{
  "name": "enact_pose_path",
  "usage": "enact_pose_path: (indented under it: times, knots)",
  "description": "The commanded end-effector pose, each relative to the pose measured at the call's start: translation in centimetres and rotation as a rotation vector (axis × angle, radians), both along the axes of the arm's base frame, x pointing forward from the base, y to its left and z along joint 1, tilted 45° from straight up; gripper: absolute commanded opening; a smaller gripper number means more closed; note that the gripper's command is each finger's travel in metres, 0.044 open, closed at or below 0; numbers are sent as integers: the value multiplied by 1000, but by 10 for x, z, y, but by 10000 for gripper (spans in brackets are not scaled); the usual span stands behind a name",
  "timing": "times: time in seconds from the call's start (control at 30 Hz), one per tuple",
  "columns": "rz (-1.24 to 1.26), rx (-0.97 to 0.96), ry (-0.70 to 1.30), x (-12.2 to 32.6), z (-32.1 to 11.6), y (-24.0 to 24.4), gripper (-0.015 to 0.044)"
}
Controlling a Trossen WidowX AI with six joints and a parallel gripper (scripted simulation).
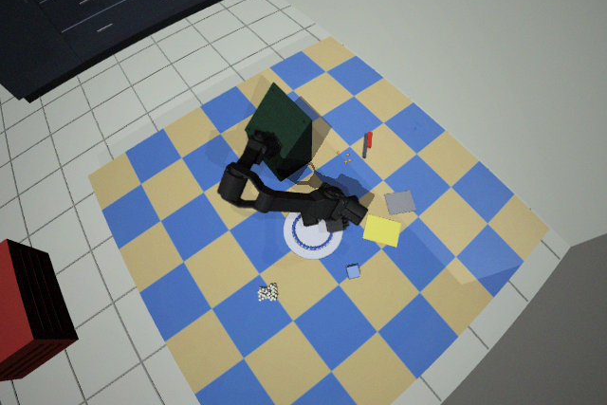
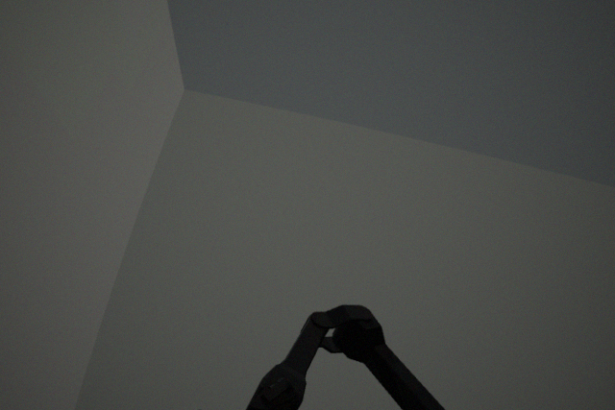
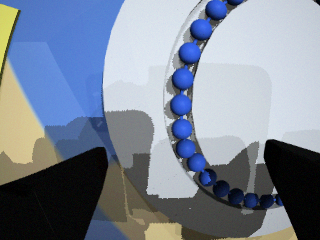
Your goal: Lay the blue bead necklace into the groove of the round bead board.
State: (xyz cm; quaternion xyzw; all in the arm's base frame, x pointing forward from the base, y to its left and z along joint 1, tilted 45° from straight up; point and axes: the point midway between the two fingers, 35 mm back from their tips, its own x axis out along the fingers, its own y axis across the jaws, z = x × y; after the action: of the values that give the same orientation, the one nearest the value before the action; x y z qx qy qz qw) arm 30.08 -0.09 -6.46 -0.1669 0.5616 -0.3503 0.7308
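Note:
The blue bead necklace (image 1: 312, 248) (image 3: 181, 105) lies as a ring on the round white bead board (image 1: 313, 254) (image 3: 135, 50). In the wrist view, the beads that show follow the groove, the lower ones in shadow. The far part of the ring is hidden under the arm in the top view, and the right part is outside the wrist view. My gripper (image 3: 187, 154) is open and empty, its two black fingertips wide apart over the left and lower part of the ring. The exterior view shows only arm links against the wall and ceiling.
A yellow sheet (image 1: 381, 230) and a grey square (image 1: 399, 202) lie right of the board. A light-blue cube (image 1: 353, 270) and a pile of white beads (image 1: 267, 292) lie nearer the front. A dark green block (image 1: 279, 119), small orange bits and a red stick (image 1: 369, 139) are behind.

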Motion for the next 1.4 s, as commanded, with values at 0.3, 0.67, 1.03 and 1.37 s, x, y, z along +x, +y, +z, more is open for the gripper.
enact_pose_path:
  times: [0.3,0.67,1.03,1.37]
  knots:
    - [-1,2,-4,0,2,2,440]
    - [-1,2,-4,0,2,2,440]
    - [0,3,-4,-1,8,9,440]
    - [2,0,-2,-12,58,56,440]
